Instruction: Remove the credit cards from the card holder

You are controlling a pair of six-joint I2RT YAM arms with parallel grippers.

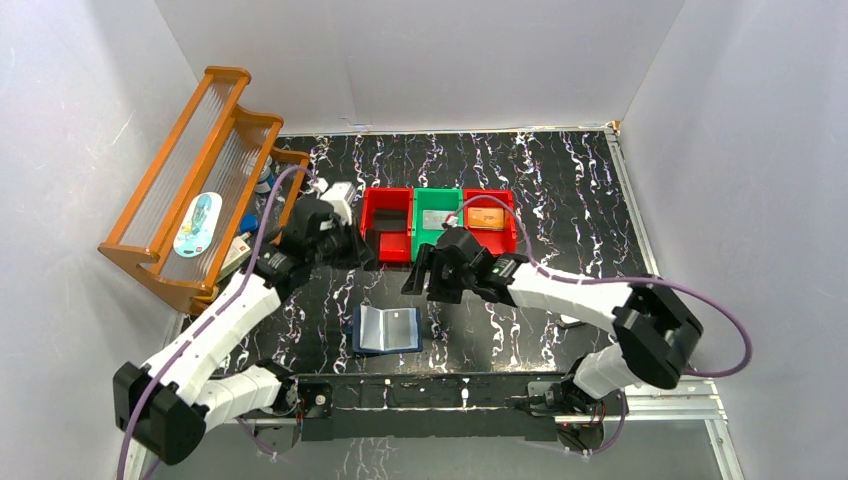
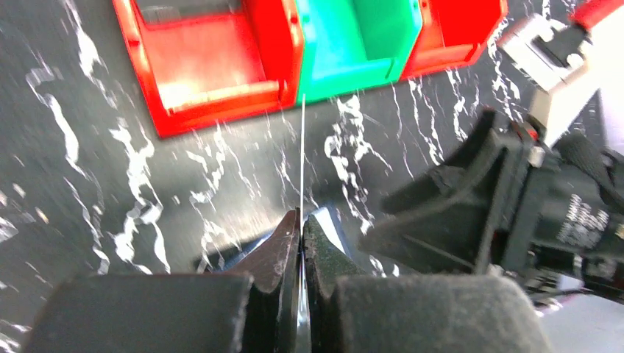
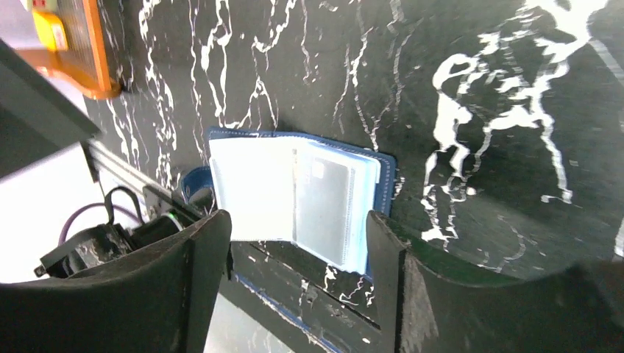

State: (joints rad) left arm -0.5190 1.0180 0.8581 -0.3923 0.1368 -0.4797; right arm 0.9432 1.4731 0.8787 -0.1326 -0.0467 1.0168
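The navy card holder (image 1: 386,330) lies open on the table near the front edge, pale sleeves up. In the right wrist view it (image 3: 294,195) sits just beyond my open, empty right gripper (image 3: 298,250), and a grey card shape shows inside its right sleeve. My right gripper (image 1: 418,276) hovers above and behind the holder. My left gripper (image 1: 352,250) is in front of the left red bin. It (image 2: 302,218) is shut on a thin credit card (image 2: 302,154), seen edge-on as a pale line that points at the bins.
Red bin (image 1: 385,238), green bin (image 1: 437,242) holding a silver-grey card, and red bin (image 1: 492,243) holding an orange card stand in a row at mid-table. An orange wooden rack (image 1: 190,190) stands at the left. The right arm's gripper body (image 2: 471,213) is close beside my left fingers.
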